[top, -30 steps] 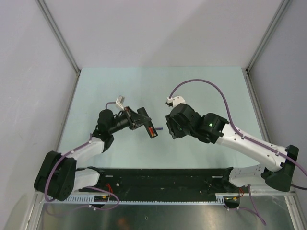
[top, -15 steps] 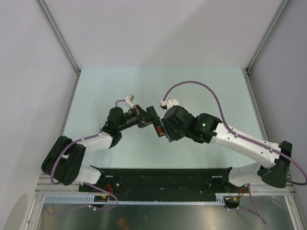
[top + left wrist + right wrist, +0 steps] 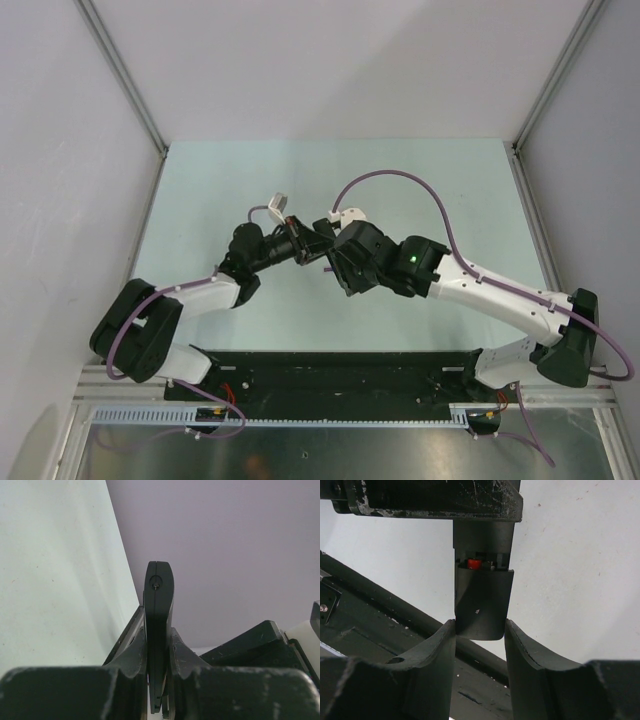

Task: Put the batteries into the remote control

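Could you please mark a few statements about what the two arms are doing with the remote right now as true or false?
1. The left end effector is shut on the remote, seen edge-on from its wrist. True.
2. The battery showing in the remote is blue. False: it is a red battery, just above the cover.
3. The right end effector has a finger on each side of the cover's end. True.
4. The two arms are spread far apart. False: from above, their end effectors meet over the middle of the table.
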### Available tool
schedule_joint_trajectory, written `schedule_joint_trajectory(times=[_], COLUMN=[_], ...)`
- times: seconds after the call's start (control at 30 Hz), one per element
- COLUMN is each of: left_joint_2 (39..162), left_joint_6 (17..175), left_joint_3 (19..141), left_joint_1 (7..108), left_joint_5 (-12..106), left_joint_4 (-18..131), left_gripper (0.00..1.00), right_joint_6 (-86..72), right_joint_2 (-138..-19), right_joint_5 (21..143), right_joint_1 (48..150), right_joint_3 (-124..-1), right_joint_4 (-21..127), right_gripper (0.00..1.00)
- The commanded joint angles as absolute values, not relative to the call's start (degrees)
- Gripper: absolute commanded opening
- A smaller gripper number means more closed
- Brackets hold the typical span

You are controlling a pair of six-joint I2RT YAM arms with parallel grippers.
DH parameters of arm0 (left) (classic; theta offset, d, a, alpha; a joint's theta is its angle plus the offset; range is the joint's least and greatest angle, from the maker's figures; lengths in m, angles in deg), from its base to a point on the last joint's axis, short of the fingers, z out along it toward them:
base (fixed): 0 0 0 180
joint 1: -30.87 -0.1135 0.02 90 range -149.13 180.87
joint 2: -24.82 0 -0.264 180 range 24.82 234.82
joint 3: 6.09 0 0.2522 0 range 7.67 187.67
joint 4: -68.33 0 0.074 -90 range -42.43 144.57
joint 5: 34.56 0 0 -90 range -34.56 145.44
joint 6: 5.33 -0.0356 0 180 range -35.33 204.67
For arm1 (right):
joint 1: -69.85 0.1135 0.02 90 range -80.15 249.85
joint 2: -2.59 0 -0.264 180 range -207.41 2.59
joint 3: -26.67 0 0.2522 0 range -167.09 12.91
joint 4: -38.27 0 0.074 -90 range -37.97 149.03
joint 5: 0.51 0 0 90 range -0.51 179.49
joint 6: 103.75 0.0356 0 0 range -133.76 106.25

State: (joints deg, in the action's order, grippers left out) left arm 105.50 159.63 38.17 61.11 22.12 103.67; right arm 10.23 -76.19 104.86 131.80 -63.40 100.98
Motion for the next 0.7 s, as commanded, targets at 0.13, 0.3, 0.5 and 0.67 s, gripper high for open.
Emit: schedule_joint_trajectory(times=[0.13,0.3,0.5,0.67], left_joint_2=[105.5,105.5,106.5,107.3], left_joint_6=[161.8,162.3,162.3,162.2], left_joint_3=[39.8,39.5,39.1,39.0], left_joint_1=[62.2,62.3,62.6,62.9], left_joint_5=[22.1,22.1,22.0,22.0], left_joint_4=[108.3,108.9,109.3,109.8], left_gripper=[0.00,0.00,0.00,0.00], right_joint_6=[10.8,10.5,10.0,9.4], right_joint_2=[-76.7,-77.2,-77.0,-77.2], right_joint_5=[105.2,105.3,105.5,106.3], right_joint_1=[132.2,132.2,131.8,131.7], right_joint_3=[-65.5,-65.5,-65.7,-66.1], right_joint_4=[99.2,99.8,100.6,101.6], right_gripper=[0.21,0.20,0.21,0.21])
